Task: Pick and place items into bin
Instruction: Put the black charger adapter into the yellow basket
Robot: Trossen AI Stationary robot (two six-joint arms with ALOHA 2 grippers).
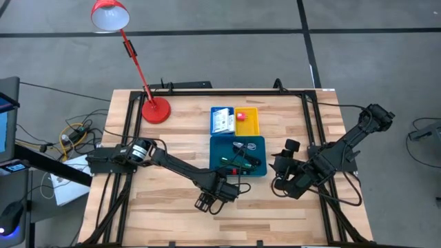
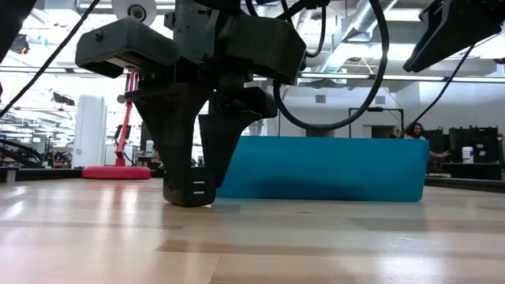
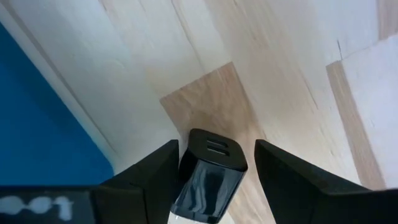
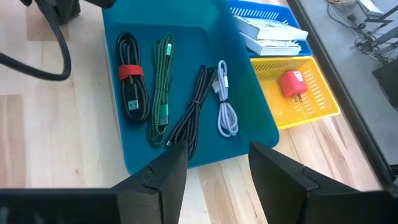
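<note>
Cables (image 4: 177,102) in teal tray (image 4: 249,93); red block (image 4: 292,83) in yellow tray (image 4: 323,99)

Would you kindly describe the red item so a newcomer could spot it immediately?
Find the large teal tray on the wooden table. Two small trays adjoin it; look in the yellow tray, not the blue tray. The red block lies there alone, unlike the cables and white packets.
</note>
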